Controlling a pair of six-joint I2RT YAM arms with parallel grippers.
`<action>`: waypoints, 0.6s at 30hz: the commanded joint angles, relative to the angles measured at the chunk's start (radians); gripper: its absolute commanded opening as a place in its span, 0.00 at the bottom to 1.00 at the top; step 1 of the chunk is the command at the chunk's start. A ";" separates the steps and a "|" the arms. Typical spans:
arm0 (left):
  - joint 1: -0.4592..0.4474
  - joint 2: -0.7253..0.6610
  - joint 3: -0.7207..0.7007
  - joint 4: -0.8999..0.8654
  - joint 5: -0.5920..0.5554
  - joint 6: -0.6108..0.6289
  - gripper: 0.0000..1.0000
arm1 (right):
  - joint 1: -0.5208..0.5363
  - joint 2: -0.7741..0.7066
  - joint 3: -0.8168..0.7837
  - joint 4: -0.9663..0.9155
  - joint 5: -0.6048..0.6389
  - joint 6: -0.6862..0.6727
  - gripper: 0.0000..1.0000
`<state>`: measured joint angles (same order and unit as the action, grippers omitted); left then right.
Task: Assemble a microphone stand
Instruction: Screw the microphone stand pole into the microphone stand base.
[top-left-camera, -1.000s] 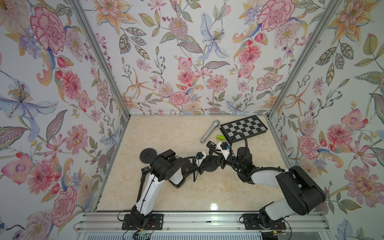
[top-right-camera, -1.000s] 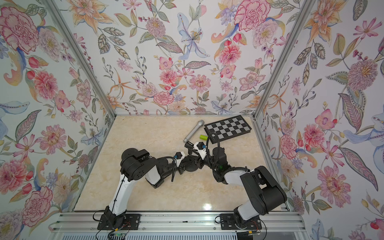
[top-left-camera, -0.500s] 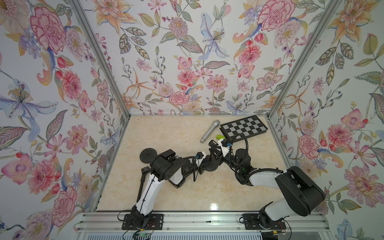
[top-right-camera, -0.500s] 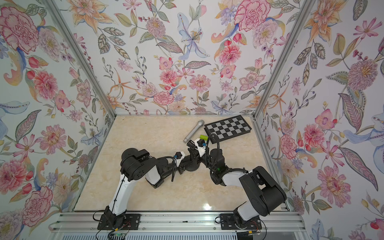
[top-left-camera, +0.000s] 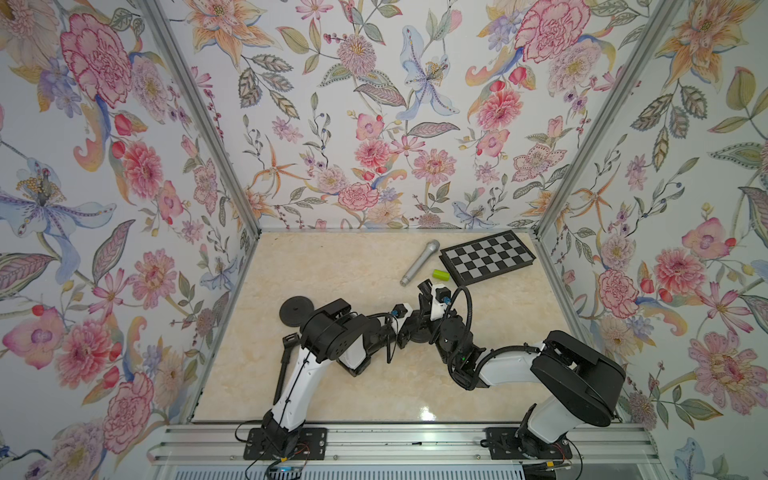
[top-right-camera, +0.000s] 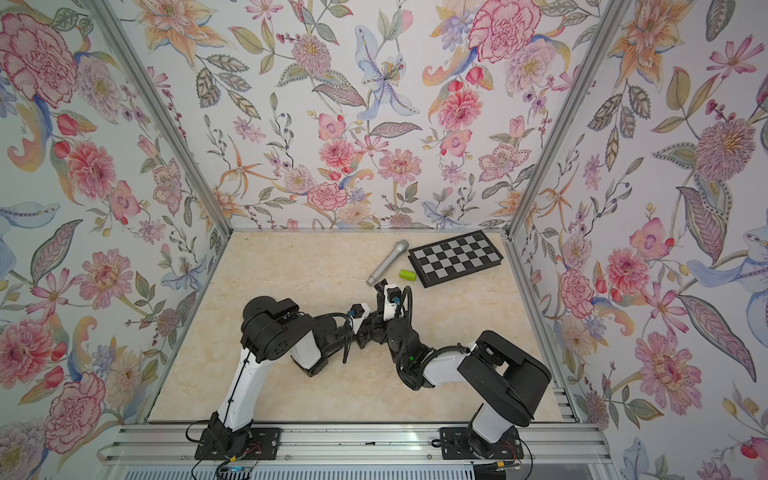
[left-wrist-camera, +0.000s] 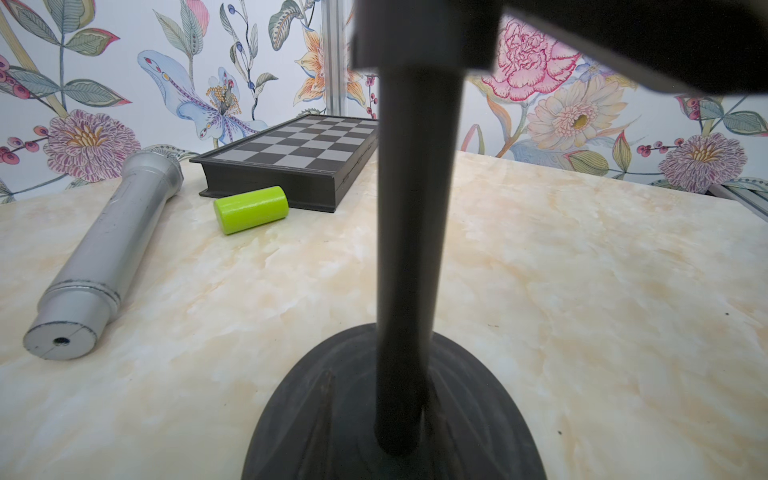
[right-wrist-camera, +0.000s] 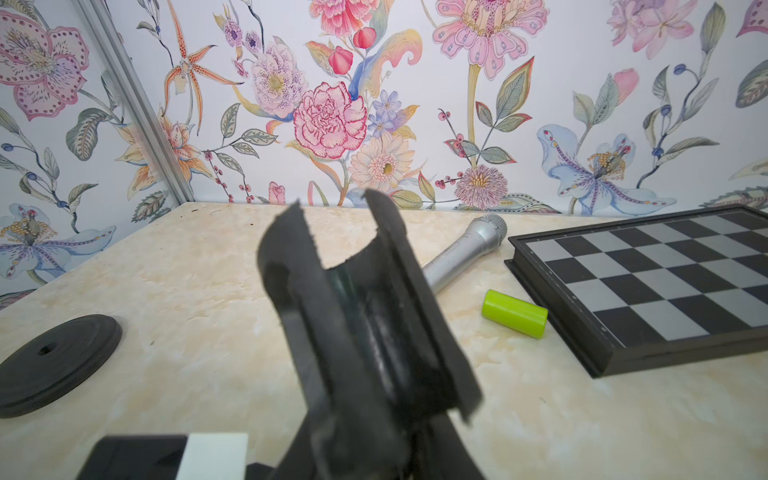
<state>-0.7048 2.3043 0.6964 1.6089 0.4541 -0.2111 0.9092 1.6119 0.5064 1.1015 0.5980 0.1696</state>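
Pole (left-wrist-camera: 415, 208) upright on its round base (left-wrist-camera: 478, 415), just below frame centre in both top views; left gripper (top-left-camera: 406, 328) pinches the pole. Microphone (top-left-camera: 419, 262) lies flat above it, beside the chessboard (top-left-camera: 486, 257). Right gripper (top-left-camera: 424, 291) clamps the mic clip (right-wrist-camera: 365, 332), between base and microphone.

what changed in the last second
The right gripper shifted slightly toward the left gripper and closed on the mic clip. The left gripper kept its hold on the pole; microphone, green cylinder, chessboard and loose disc stayed put.
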 joint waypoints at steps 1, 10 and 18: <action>0.024 0.110 -0.033 0.232 -0.085 -0.002 0.37 | 0.029 0.029 -0.003 -0.151 -0.080 0.081 0.00; 0.027 0.095 -0.046 0.232 -0.083 0.015 0.37 | -0.149 -0.142 -0.098 -0.098 -0.653 -0.102 0.47; 0.025 0.090 -0.055 0.232 -0.084 0.024 0.37 | -0.379 -0.288 -0.072 -0.298 -1.066 -0.273 0.52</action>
<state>-0.7040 2.3035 0.6914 1.6089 0.4492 -0.2138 0.5652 1.3396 0.4133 0.8848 -0.2173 0.0051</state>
